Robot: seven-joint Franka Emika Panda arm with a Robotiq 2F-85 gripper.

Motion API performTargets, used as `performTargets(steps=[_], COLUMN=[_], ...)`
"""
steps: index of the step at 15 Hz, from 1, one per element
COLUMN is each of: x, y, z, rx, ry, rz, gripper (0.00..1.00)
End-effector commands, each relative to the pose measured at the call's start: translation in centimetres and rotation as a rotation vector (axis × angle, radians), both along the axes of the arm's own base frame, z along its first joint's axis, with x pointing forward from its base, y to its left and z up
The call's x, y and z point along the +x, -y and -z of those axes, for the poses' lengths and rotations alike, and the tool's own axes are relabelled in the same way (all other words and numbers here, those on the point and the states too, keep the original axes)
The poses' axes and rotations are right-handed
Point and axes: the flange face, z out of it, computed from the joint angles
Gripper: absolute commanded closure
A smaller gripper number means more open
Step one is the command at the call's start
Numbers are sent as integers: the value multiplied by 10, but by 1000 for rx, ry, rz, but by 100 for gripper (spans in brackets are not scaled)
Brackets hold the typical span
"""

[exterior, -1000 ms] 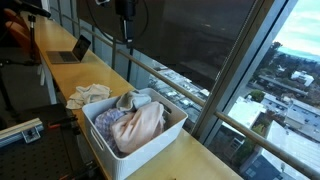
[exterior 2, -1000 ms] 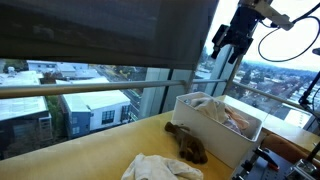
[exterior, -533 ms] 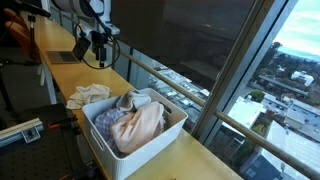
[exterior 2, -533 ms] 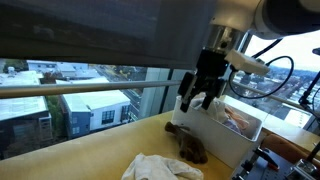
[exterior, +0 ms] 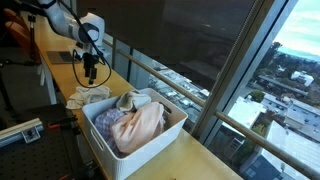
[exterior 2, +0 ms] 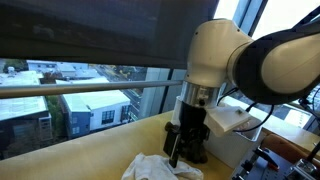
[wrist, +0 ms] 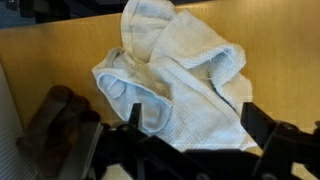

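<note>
white towel point(wrist: 172, 78), crumpled, long axis diagonal

Arm: the white arm point(exterior: 58, 14) comes in from the upper corner of an exterior view and bends at its last joints, so the final link hangs straight down.
Wrist: the rounded white wrist point(exterior 2: 215, 55) looms large in an exterior view, directly above the tool.
End effector: the black end effector point(exterior 2: 183, 155) points straight down, held low.
Jaws: spread wide apart.
Fingers: in the wrist view the dark fingers point(wrist: 258, 122) rise from the lower edge, well apart, one on each side.
</note>
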Motion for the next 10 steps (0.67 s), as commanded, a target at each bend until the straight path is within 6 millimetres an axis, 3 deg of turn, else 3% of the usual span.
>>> performTargets(steps=[1, 4, 10], x=[7, 6, 1], y=[2, 8, 1], z=[20, 38, 71], rx=[0, -12, 2], ry=[-17, -42, -88], rz=[-1, 1, -11], gripper=[0, 0, 0])
